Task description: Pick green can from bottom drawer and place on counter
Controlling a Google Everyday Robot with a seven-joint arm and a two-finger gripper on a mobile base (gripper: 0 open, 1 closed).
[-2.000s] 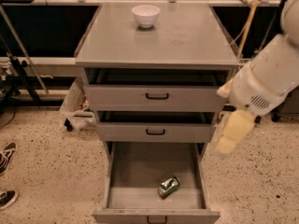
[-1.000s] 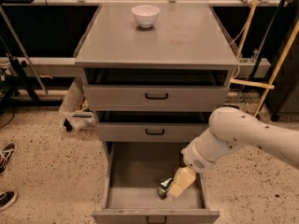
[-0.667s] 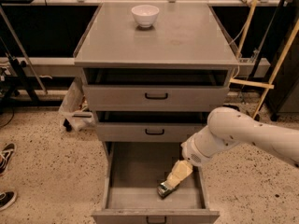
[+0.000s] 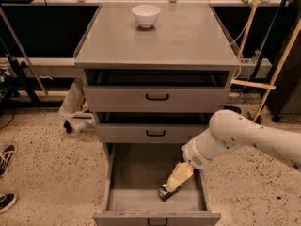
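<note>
Hanging just above the green can point(image 4: 164, 192) in the bottom drawer point(image 4: 134, 173), the claw point(image 4: 177, 178), its grip impossible to tell, needed a centred hold.

Green can point(image 4: 164, 192): small, shiny, green-patterned; found on floor of bottom drawer, right of centre, toward front. Largely covered by gripper, only lower-left end seen; pose cannot be told.

Bottom drawer point(image 4: 134, 173): lowest and deepest of three grey drawers; seen pulled open; plain grey floor; small dark handle seen at front edge.

Counter point(image 4: 188, 36): flat, smooth grey square top of cabinet, wider than drawers.

Gripper point(image 4: 171, 185): cream-coloured, located inside bottom drawer, set against can's upper right side.
</note>
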